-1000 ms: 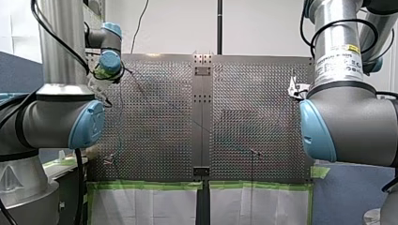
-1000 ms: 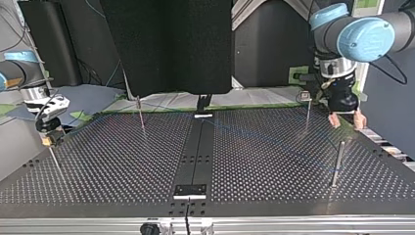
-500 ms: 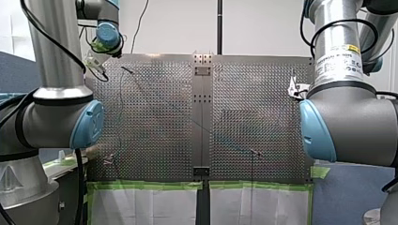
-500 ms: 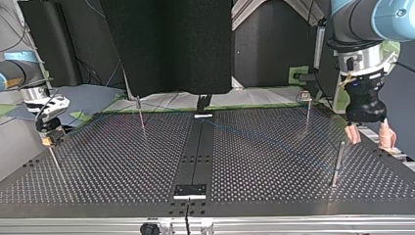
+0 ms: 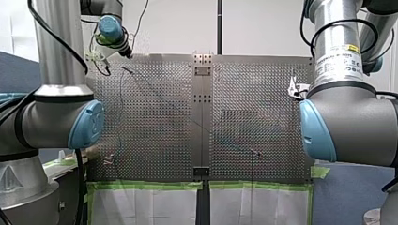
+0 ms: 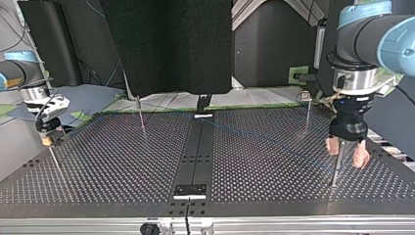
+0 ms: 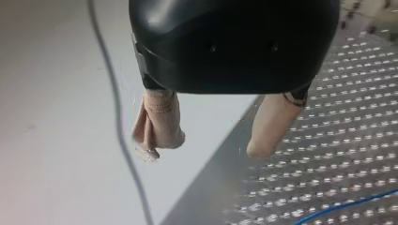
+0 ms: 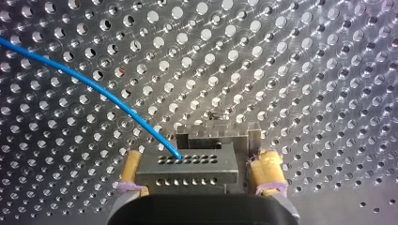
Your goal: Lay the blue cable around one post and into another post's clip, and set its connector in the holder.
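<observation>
Treat the blue cable (image 8: 94, 87) as thin, light and limp. It is unlikely to keep a shape unaided, so expect it to need light tension while you lay it. Its smooth jacket may slide between soft pads. Take hold of the rigid connector (image 8: 183, 174) by its flat sides, and of the cable itself close to the post (image 6: 335, 171) being served. The right tool (image 8: 199, 165) is closed on the connector, with its yellow pads (image 8: 131, 166) against both ends. It sits low at the table (image 6: 122, 161) edge on the top view's left. From there the cable runs as a faint line across the table towards the post near the opposite edge. The left tool (image 6: 347, 152) is spread wide and holds nothing. Only the right wrist view shows the clamped connector and the cable leaving its face. The top view shows just that tool low by the edge. The top view sets the post in line with the left tool's gap. The left wrist view shows empty space between the beige fingers (image 7: 159, 119), with the cable lying ahead on the table. Whether that tool straddles the post cannot be told. In the front view the cable is barely visible.
</observation>
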Tool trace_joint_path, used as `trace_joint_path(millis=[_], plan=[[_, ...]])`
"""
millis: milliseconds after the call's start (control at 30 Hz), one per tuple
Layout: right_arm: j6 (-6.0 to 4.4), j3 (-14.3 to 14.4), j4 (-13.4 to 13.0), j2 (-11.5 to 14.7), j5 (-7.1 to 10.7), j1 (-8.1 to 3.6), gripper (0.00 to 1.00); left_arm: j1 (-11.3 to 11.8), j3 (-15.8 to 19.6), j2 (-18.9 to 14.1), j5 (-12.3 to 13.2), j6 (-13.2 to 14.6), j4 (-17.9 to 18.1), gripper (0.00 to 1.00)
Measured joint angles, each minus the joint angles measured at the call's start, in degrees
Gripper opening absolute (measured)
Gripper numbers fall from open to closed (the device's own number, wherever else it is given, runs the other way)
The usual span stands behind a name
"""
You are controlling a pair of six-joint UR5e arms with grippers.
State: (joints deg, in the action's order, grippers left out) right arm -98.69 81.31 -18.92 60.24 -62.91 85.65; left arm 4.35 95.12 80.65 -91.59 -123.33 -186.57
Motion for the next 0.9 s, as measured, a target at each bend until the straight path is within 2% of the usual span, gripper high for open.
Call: trace_joint_path(millis=[133,400,600,733,900], plan=[[0.00,0.0,0.0,0.0,0.00,0.00,1.00,0.0,-2.3,1.2,2.3,2.3,-2.3,1.00],[0.00,0.0,0.0,0.0,0.00,0.00,1.00,-0.1,-6.9,1.5,6.9,6.9,-6.7,1.00],[0.00,0.0,0.0,0.0,0.00,0.00,1.00,0.1,-10.6,2.2,10.2,10.6,-7.5,1.00],[0.00,0.0,0.0,0.0,0.00,0.00,1.00,0.1,-13.1,2.5,10.8,13.1,-7.5,1.00],[0.00,0.0,0.0,0.0,0.00,0.00,1.00,0.2,-16.2,2.6,10.3,16.2,-7.5,1.00]])
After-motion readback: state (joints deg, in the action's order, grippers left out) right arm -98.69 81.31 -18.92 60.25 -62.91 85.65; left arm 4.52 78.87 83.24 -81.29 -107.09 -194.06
